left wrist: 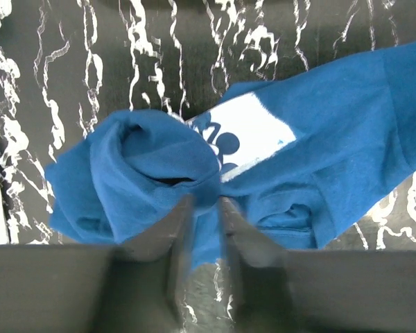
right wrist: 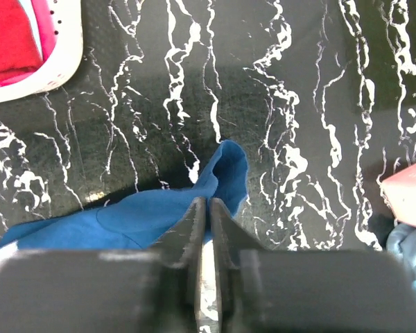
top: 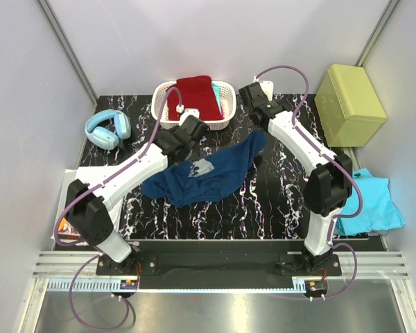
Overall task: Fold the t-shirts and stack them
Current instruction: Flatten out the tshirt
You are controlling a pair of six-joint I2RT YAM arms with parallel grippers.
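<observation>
The navy blue t-shirt [top: 215, 177] lies crumpled on the middle of the black marbled table, with its white print [top: 197, 168] facing up. My left gripper [left wrist: 204, 201] is shut on a bunched fold of it [left wrist: 152, 166] next to the print [left wrist: 253, 135]; in the top view it sits near the shirt's middle. My right gripper [right wrist: 208, 202] is shut on the shirt's far right end [right wrist: 225, 173], lifted slightly [top: 258, 142]. A dark red t-shirt [top: 194, 94] lies in the basket. A turquoise t-shirt [top: 367, 201] lies at the table's right edge.
A white basket [top: 229, 116] stands at the back centre; its rim shows in the right wrist view [right wrist: 59, 59]. Light blue headphones [top: 107, 129] lie at the back left. A yellow-green box [top: 350, 94] stands at the back right. A white sheet [top: 90, 177] lies under the left arm.
</observation>
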